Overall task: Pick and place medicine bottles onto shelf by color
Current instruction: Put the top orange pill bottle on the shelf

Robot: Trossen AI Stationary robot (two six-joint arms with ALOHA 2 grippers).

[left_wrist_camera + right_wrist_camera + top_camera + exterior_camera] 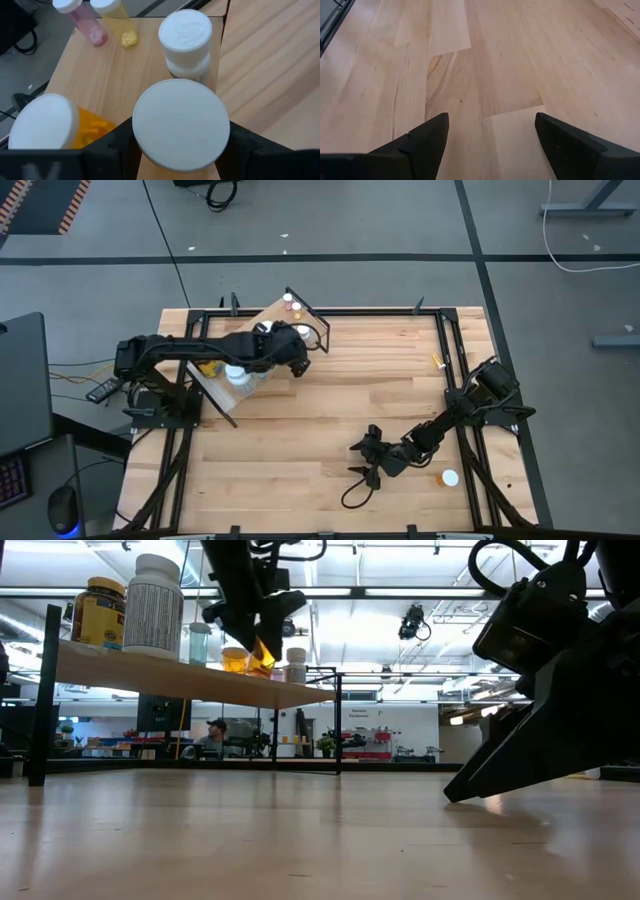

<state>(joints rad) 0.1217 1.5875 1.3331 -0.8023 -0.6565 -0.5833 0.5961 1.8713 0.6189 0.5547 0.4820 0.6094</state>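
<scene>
The left claw [177, 150] is gripping a white-capped bottle [181, 130] above the shelf [125, 75], upper left of the high view. Placement is in hand; next, lowering among the same-coloured bottles and releasing. The right claw [490, 145] is resting open on the bench [500, 65].

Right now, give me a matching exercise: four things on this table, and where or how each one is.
1. left gripper
2. right gripper
3. pink vial
4. lone vial

A. open, down by the tabletop
B. on the shelf beside a yellow vial
C. on the tabletop near the right arm
D. over the shelf, closed on a white-capped vial

Pairs: 1-D, 2-A, 3-B, 4-C
</scene>
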